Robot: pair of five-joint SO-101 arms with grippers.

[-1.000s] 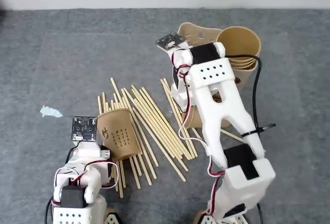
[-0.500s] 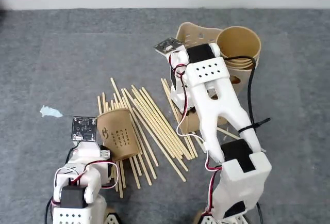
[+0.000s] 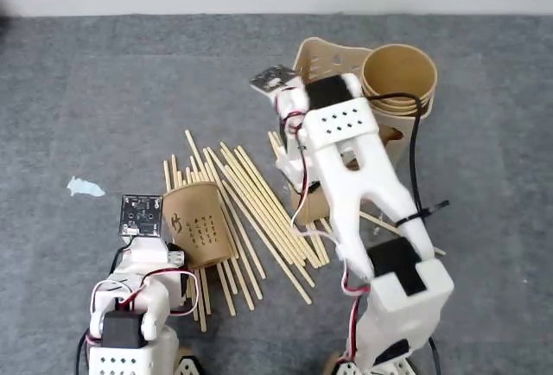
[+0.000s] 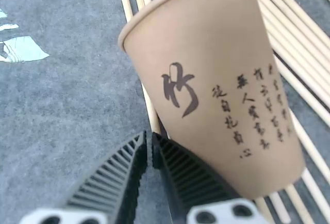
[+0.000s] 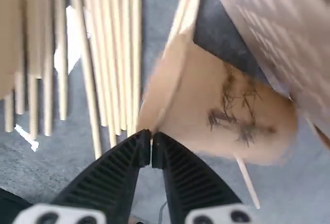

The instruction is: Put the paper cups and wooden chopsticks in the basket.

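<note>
At right claw point(image 5: 151, 140), paper cup point(image 5: 227, 115)

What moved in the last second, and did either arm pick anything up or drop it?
The right arm swung left, toward the chopsticks, and the fallen cup beside the basket slid along with it; the right hand looks shut on its rim. Nothing was let go. The left arm, its shut left hand and the other cup on the chopsticks stayed put, like the basket.
</note>
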